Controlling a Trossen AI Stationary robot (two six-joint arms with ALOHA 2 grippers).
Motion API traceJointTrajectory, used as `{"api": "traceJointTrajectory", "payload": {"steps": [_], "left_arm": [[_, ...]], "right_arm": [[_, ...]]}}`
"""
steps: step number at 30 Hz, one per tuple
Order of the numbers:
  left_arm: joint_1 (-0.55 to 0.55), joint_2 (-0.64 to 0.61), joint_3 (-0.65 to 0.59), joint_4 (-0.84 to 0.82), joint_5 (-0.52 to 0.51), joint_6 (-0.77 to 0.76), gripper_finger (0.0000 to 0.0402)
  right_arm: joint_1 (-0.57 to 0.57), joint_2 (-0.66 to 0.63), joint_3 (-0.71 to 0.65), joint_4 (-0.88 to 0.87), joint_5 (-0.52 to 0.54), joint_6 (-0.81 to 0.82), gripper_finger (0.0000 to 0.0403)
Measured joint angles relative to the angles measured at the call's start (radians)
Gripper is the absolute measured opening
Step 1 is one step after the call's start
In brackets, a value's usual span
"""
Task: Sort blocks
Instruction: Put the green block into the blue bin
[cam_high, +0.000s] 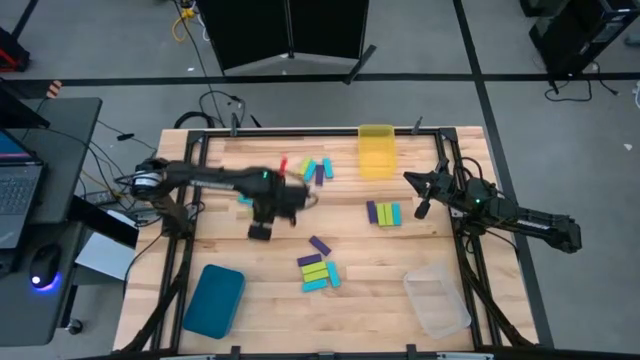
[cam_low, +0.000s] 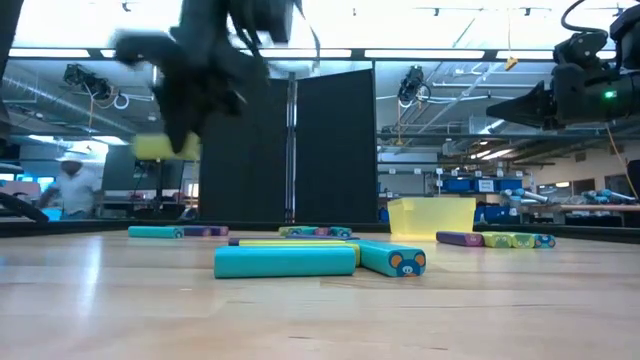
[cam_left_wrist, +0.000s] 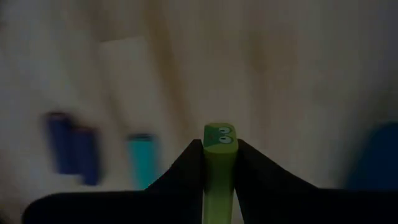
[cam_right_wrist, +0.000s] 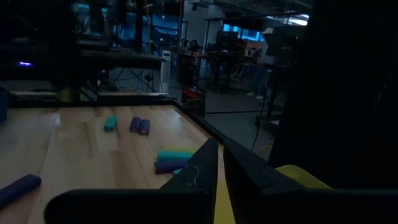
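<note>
A lime-green block (cam_left_wrist: 219, 163) sat pinched in the left pincer (cam_left_wrist: 219, 149), lifted above the table (cam_high: 380, 290) — sorting barely begun; other blocks (cam_high: 318, 272) lay scattered. The right pincer (cam_high: 419, 195) hovered closed, empty.

A yellow bin (cam_high: 376, 150), teal bin (cam_high: 213, 299) and clear bin (cam_high: 437, 302) sit on the table (cam_high: 270, 300).

- The left tool (cam_high: 262, 231) hangs above the tabletop (cam_high: 380, 290), left of the middle, with one block (cam_left_wrist: 219, 162) between its fingers.
- The right tool (cam_high: 422, 208) is near the right edge.
- A pile of blocks (cam_high: 318, 270) lies in the middle, toward the front.
- One bin (cam_high: 376, 150) stands at the back edge.
- Two more bins (cam_high: 214, 298) sit in the front corners.
</note>
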Motion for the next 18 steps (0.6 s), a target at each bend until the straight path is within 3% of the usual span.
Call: {"api": "traceJointTrajectory", "payload": {"steps": [10, 14, 18], "left_arm": [[-0.418, -0.085, -0.005, -0.019, 0.154, -0.488, 0.0066], [-0.563, -0.084, -0.020, -0.021, 0.183, -0.607, 0.0066], [-0.640, -0.089, -0.091, 0.024, 0.179, -0.686, 0.0066]], "right_arm": [[0.000, 0.000, 0.000, 0.007, 0.000, 0.000, 0.0039], [0.000, 0.000, 0.000, 0.007, 0.000, 0.000, 0.0039], [0.000, 0.000, 0.000, 0.007, 0.000, 0.000, 0.0039]]}}
